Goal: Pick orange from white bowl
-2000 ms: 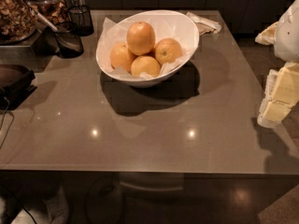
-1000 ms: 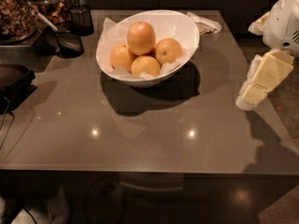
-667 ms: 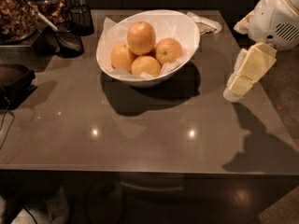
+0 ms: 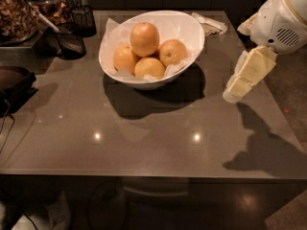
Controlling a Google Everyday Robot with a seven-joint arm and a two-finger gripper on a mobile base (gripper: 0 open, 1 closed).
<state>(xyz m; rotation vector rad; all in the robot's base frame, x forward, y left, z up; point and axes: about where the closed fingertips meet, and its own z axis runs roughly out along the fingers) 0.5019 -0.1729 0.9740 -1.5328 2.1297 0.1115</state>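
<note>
The white bowl (image 4: pixel 184 32) sits on the grey table at the back middle, lined with white paper. Several oranges lie in it: one on top (image 4: pixel 145 38), one at the left (image 4: pixel 124 58), one in front (image 4: pixel 149 67) and one at the right (image 4: pixel 173 52). My gripper (image 4: pixel 235 91) hangs from the white arm at the right side, just right of the bowl and well above the tabletop, pointing down and to the left. It holds nothing that I can see.
The grey table (image 4: pixel 144 138) carries two dark mesh cups (image 4: pixel 72 40) at the back left, next to a tray of dried stuff (image 4: pixel 19 13). A crumpled napkin (image 4: pixel 209 24) lies behind the bowl. A dark object (image 4: pixel 14 85) sits at the left edge.
My arm and gripper have moved in from the right edge towards the bowl, leftward and forward. The bowl and oranges have not moved.
</note>
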